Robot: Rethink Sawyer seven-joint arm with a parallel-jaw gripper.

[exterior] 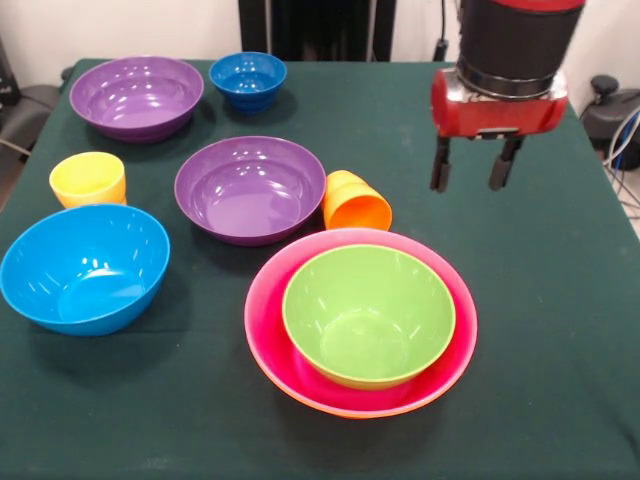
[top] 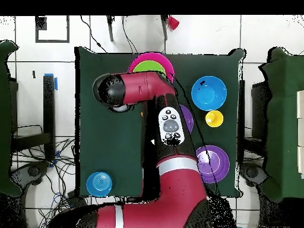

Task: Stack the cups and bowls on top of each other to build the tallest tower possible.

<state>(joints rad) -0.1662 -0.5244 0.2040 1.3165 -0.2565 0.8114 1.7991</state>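
- We see the arm come down at the upper right of the front view: a black cylindrical segment, a metal ring, then a glossy red housing carrying the end effector (exterior: 474,168).
- Its two dark fingers (exterior: 440,166) hang straight down with a clear gap between them and nothing held, above bare green cloth to the right of the orange cup (exterior: 354,203).
- In the overhead view we see the red and black arm sweep up from the bottom edge through mid-frame, a round grey control pad on its link, the black wrist end at upper centre-left; the end effector itself is hidden there.
- The surface (exterior: 560,300) is covered in matte dark green cloth.
- The tower (exterior: 361,320) sits at lower centre of the front view: a green bowl (exterior: 368,314) nested in a large pink bowl (exterior: 268,322), with an orange rim peeping out beneath it.
- The orange cup lies tipped on its side, just beside the pink rim and the middle purple bowl (exterior: 250,188).
- A second purple bowl (exterior: 136,96) stands at upper left, the small dark blue bowl (exterior: 248,79) to its right.
- The yellow cup (exterior: 89,179) stands upright at left, the light blue bowl (exterior: 84,267) below it.
- All the ware is smooth, glossy plastic and round; the cups are tapered.
- We can read no writing or labels.
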